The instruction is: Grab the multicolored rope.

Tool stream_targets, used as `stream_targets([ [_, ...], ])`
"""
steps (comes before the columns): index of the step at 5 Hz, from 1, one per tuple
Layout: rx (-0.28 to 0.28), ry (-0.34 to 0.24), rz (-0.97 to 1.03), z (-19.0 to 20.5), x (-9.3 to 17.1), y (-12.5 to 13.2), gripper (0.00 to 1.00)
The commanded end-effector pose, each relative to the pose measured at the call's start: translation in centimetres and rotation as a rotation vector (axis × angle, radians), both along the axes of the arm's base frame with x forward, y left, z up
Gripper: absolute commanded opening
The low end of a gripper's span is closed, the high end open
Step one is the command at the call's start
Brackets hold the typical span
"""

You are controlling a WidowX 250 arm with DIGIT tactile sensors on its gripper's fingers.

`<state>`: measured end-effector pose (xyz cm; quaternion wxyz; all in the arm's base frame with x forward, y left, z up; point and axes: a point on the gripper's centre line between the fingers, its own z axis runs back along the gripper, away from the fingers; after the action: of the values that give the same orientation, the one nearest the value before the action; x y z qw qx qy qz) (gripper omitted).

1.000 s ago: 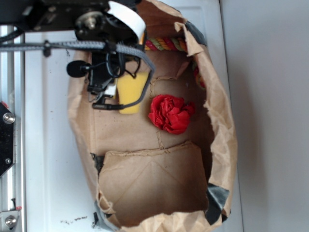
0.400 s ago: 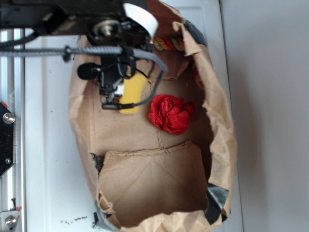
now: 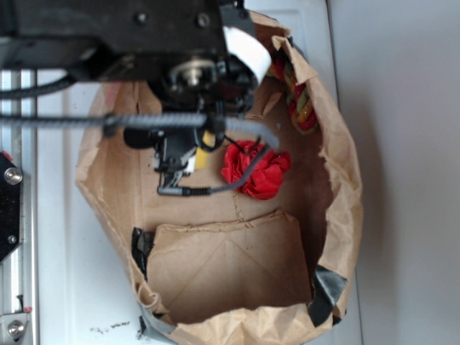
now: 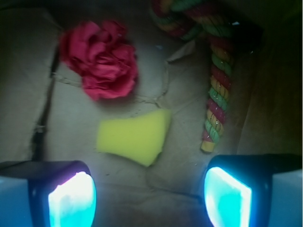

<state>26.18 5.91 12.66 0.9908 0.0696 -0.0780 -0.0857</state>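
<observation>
A: Where is the thick twisted rope of red, yellow and green cotton strands (image 4: 215,90)?

B: Inside the crumpled brown paper bag (image 3: 338,201) lying open on the white desk (image 3: 65,237). In the wrist view the rope runs down the bag's right-hand side, bends across the top, and its cut end lies just above the right finger. In the exterior view only a short piece (image 3: 300,100) shows at the bag's upper right wall.

A: And the end effector (image 4: 149,198)?

B: Its two fingers (image 4: 71,201) stand wide apart with nothing between them. It hangs over the bag's floor, clear of the rope. How high above the paper it is, I cannot tell from these views.

A: What else is in the bag?

B: A plain yellow sponge block (image 4: 135,137) sits between the fingers' line and a bunched red cloth ball (image 4: 99,59). The ball lies upper left in the wrist view, apart from the rope. In the exterior view the black arm (image 3: 144,36) covers the sponge almost wholly, and the ball (image 3: 255,169) shows just right of the arm's cable.
</observation>
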Motion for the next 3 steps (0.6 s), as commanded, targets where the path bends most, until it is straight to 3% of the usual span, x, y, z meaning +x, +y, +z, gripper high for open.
stream_targets([
  [1,0.096,-0.136,-0.005,-0.8,2.0,0.0,1.00],
  [3,0.109,-0.147,0.045,-1.7,4.3,2.2,1.00],
])
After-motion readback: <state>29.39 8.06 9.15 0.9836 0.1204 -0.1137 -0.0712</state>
